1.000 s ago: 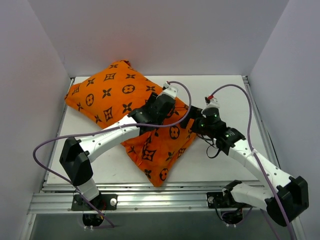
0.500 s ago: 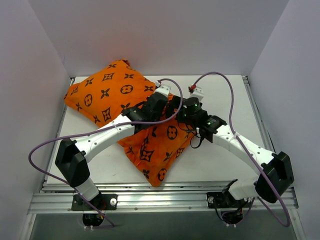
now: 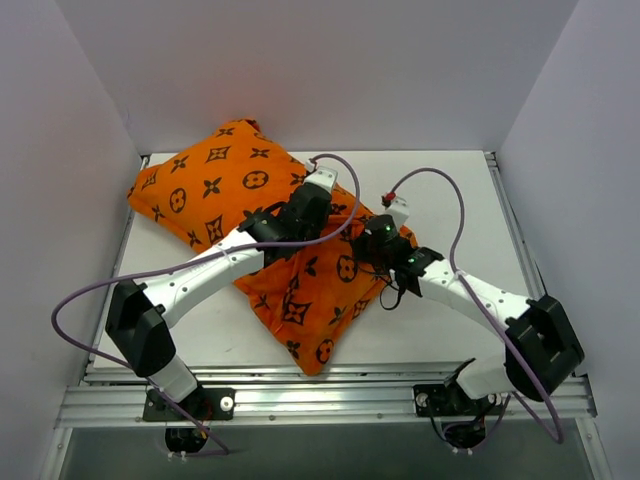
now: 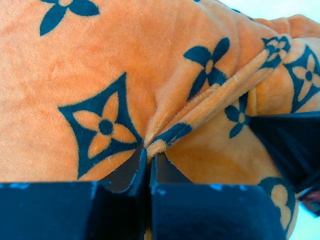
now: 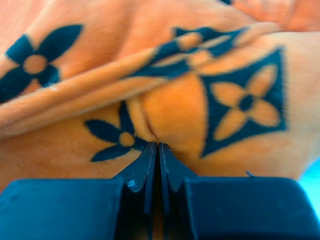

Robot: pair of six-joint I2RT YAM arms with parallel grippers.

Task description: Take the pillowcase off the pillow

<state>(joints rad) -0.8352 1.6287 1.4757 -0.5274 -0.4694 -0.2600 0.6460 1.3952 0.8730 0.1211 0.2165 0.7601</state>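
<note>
The bright orange pillowcase (image 3: 215,185), printed with black flower, diamond and circle motifs, is seen lying plump and filled across the left and middle of the white tabletop (image 3: 455,190). It is stretched on a diagonal from the far left corner, by the back wall, toward the near edge. The pillow inside is wholly hidden by the cover.

Both arms are bent inward over the cover's right-hand side, where they are brought close together about halfway along its length. The left pincer (image 4: 148,156) is shown closed on a small pinch of the plush fabric, drawn up just below a raised ridge in the cloth and beside a black diamond motif. The right pincer (image 5: 158,148) is likewise closed on the pillowcase, with a little pucker of orange cloth nipped between its dark fingertips, next to a four-petal flower. In the left wrist view, the dark body of the right pincer is caught at the right edge, just beside the gathered fold.

Purple cables (image 3: 345,165) are looped above both wrists, and a metal rail (image 3: 320,402) is seen along the near edge of the tabletop, where the arm bases are bolted.
</note>
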